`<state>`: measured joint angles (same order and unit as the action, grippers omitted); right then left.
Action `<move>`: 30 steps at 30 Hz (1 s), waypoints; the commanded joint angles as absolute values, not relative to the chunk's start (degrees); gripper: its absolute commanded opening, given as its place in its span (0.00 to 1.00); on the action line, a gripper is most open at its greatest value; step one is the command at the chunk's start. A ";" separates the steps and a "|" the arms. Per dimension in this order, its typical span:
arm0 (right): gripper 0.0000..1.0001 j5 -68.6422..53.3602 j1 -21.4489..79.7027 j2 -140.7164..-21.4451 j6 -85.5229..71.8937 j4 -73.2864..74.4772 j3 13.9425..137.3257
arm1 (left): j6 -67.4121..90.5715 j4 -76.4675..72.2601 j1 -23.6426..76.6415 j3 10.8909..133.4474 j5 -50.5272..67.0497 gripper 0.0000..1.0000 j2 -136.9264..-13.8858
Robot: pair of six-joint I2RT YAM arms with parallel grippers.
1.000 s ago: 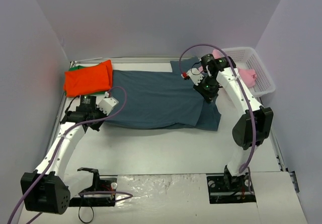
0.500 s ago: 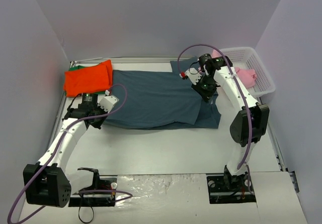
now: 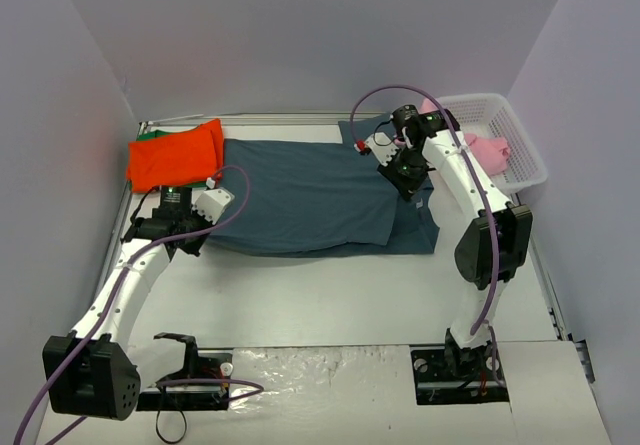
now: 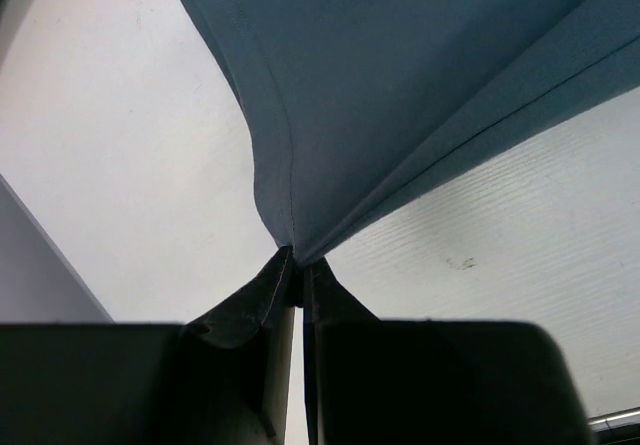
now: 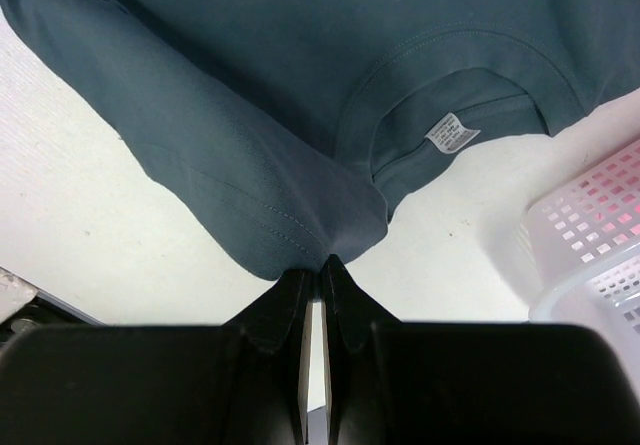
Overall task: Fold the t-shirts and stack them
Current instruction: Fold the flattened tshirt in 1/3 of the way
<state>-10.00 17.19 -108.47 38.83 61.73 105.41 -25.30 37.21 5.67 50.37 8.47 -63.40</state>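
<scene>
1. Left gripper (image 4: pixel 298 265) — jaws closed to a slit on the near left edge of the slate-blue shirt (image 3: pixel 300 195); the cloth fans up taut from the pinch.
2. Right gripper (image 5: pixel 320 265) — pinched equally tight on a doubled sleeve edge, with the neck label (image 5: pixel 452 132) just beyond.
3. Change over the last second: both arms have barely moved their held edges, so the shirt's outline is almost unchanged. Judged: a lengthwise fold is under way, not finished.
4. Position: the shirt lies spread on the far half of the table (image 3: pixel 330 295), between the orange-red shirt (image 3: pixel 175 155) and the basket (image 3: pixel 500 100).
5. Obscured: the green shirt (image 3: pixel 150 135) shows only as a sliver under the orange-red one. The pink shirt (image 3: pixel 490 148) is partly behind the right arm. How many layers each pinch holds cannot be told.
</scene>
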 commanded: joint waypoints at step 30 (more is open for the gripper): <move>0.00 -11.51 18.28 -109.42 36.83 61.52 107.58 | -23.91 37.79 5.71 53.53 7.65 0.02 -61.79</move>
<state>-11.00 17.74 -108.66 37.52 60.12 106.00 -24.82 37.23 5.67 50.39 8.47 -63.35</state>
